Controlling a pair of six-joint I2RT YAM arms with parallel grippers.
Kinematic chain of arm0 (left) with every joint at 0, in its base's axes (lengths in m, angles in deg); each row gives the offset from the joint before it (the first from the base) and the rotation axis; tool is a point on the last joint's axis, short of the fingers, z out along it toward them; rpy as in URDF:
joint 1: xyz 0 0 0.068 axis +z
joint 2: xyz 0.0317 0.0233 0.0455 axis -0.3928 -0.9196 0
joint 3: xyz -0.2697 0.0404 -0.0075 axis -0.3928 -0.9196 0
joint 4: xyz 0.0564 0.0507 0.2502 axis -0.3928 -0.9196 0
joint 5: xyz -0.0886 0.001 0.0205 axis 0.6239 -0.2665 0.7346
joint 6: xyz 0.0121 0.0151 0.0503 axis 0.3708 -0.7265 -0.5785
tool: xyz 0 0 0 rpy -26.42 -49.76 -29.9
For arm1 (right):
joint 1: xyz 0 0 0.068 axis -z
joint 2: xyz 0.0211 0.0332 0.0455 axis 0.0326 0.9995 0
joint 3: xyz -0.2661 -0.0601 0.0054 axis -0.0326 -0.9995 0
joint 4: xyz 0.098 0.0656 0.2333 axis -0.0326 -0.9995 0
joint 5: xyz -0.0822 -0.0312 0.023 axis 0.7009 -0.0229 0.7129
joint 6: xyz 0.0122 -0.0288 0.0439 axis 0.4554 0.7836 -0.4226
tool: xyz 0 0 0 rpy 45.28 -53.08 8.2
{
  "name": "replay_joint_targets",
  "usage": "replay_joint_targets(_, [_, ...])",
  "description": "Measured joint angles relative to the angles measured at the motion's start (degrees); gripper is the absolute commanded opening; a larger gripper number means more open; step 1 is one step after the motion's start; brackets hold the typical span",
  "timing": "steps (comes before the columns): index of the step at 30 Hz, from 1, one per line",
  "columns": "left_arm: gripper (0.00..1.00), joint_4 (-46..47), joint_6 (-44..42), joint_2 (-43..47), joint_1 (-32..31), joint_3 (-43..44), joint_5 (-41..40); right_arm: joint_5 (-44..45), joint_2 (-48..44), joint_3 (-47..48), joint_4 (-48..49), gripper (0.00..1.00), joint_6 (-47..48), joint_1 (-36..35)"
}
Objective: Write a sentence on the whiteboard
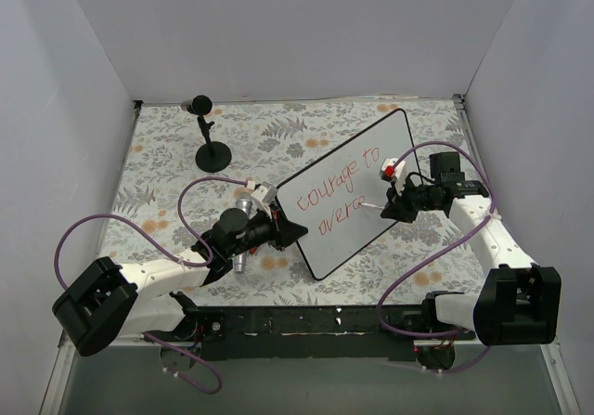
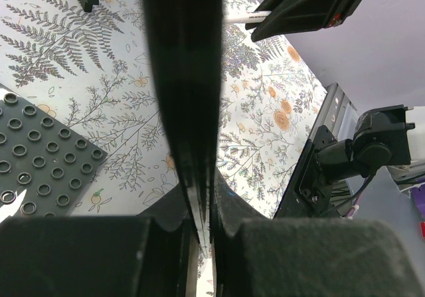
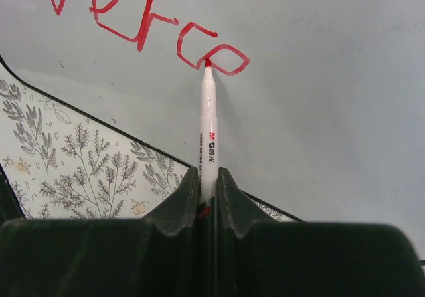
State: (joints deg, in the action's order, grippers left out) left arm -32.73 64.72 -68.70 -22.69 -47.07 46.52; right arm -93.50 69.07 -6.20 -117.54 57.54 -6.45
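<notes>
The whiteboard (image 1: 357, 169) lies at an angle in the middle of the table, with red writing (image 1: 336, 185): "courage to" above and "overco" below. My left gripper (image 1: 281, 232) is shut on its lower left edge, which appears edge-on as a black strip (image 2: 182, 111) between the jaws of the gripper (image 2: 202, 224). My right gripper (image 1: 390, 209) is shut on a white red-tipped marker (image 3: 209, 124). The marker tip touches the board (image 3: 319, 98) at the last "o" of the red letters (image 3: 143, 28). The right gripper (image 3: 208, 184) is low over the board's right side.
A black ball-topped stand (image 1: 210, 141) is at the back left. A dark studded plate (image 2: 40, 164) lies behind the board. White walls close in three sides. A black rail (image 1: 306, 322) runs along the near edge.
</notes>
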Motion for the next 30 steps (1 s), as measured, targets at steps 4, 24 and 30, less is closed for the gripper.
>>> replay_joint_targets(4, [0.00,0.0,0.0,0.0,0.0,0.0,0.0,-0.2,-0.3,0.1,0.0,0.01,-0.3,0.0])
replay_joint_targets(24, [0.00,0.2,-0.2,0.0,0.0,0.0,0.2,0.4,-2.7,0.5,1.4,0.01,-1.2,3.2])
replay_joint_targets(30, [0.00,0.2,-0.2,0.0,0.0,0.0,0.2,1.0,-1.5,0.6,2.4,0.01,-1.7,3.5])
